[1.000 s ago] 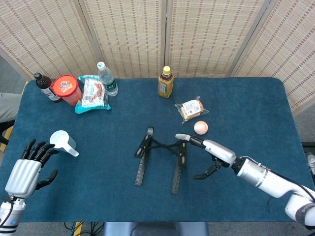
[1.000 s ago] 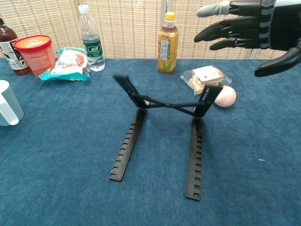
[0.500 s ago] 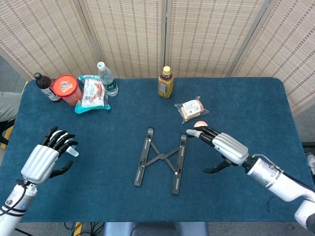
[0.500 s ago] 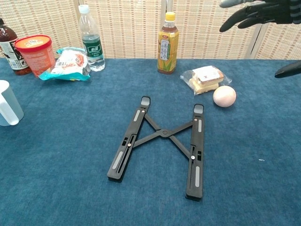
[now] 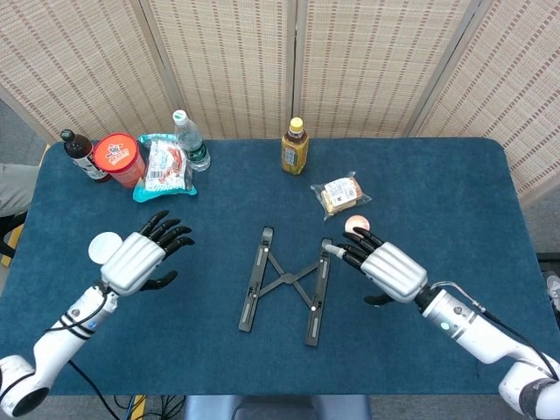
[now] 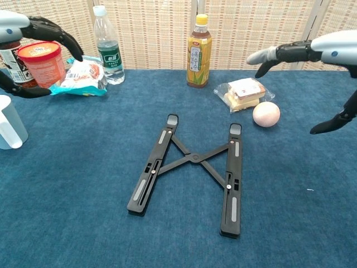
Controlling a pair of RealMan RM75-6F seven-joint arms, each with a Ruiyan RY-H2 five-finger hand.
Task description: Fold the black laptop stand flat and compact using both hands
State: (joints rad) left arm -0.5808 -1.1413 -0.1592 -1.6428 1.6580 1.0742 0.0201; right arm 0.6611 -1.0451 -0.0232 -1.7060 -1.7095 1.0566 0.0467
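Note:
The black laptop stand (image 5: 286, 283) (image 6: 192, 164) lies flat on the blue table, its two rails spread apart and joined by a crossed brace. My right hand (image 5: 382, 265) (image 6: 312, 53) hovers open just right of the stand's right rail, fingers spread, holding nothing. My left hand (image 5: 144, 255) (image 6: 28, 39) is open over the table well to the left of the stand, also empty. Neither hand touches the stand.
A white cup (image 5: 101, 248) (image 6: 10, 123) sits near my left hand. Along the back stand a dark bottle (image 5: 81, 155), a red tub (image 5: 119, 159), a snack bag (image 5: 164, 166), a water bottle (image 5: 189, 140) and a tea bottle (image 5: 295, 146). A wrapped sandwich (image 5: 340, 195) and a peach-coloured ball (image 5: 353, 225) lie behind my right hand.
The stand went from propped up to lying flat. My left hand has swung in from the table's left edge toward the stand; my right hand has lowered closer beside the right rail.

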